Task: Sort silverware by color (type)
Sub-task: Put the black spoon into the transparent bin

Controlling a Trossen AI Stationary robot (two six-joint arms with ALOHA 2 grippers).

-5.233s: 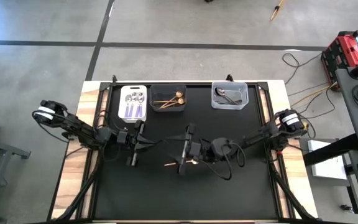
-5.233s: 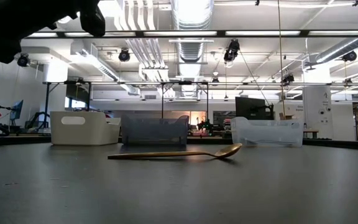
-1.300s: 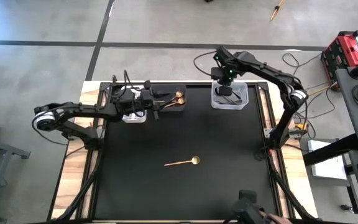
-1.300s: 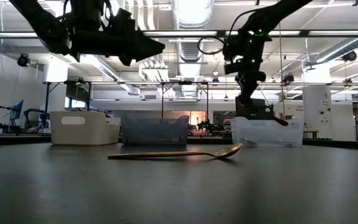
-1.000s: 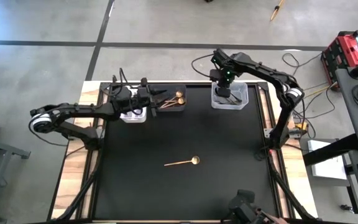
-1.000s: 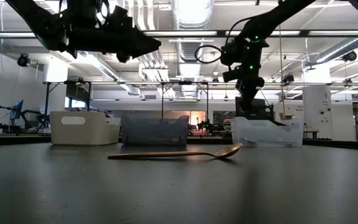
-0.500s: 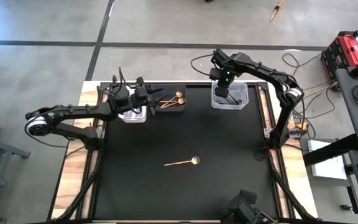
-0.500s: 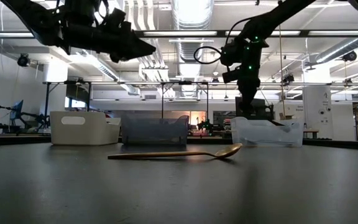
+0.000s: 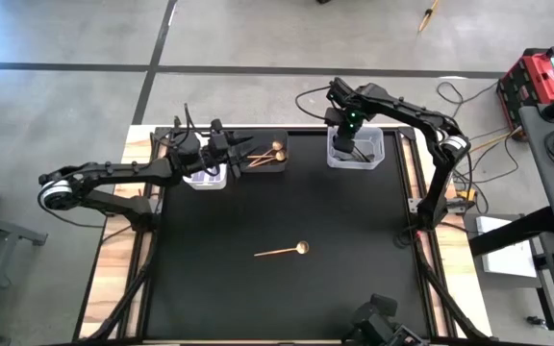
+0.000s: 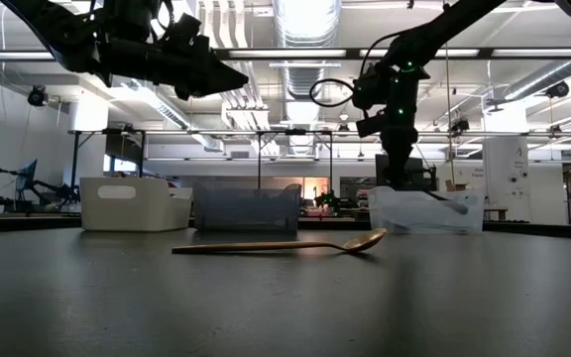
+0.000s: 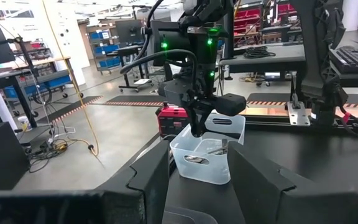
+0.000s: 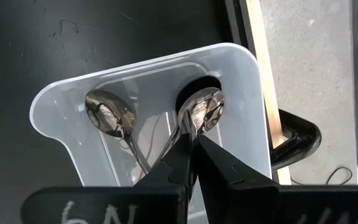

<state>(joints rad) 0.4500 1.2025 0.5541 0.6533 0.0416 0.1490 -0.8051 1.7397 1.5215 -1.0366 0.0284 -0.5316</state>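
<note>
Gold spoon (image 9: 283, 251) lies crosswise mid-counter, between both arms. Right fingers (image 12: 191, 138) closed on silver spoon (image 12: 199, 112); left fingers (image 11: 253, 177) parted, empty.

The bench (image 9: 354, 250) had a black top with pale wood showing along both side edges. Three small bins stood in a row along its far edge: a white bin (image 9: 207, 176) at the left, a dark bin (image 9: 262, 152) just beside it, and a clear bin (image 9: 356, 149) well apart to the right. One gold spoon (image 9: 283, 251) lay alone near the middle.
</note>
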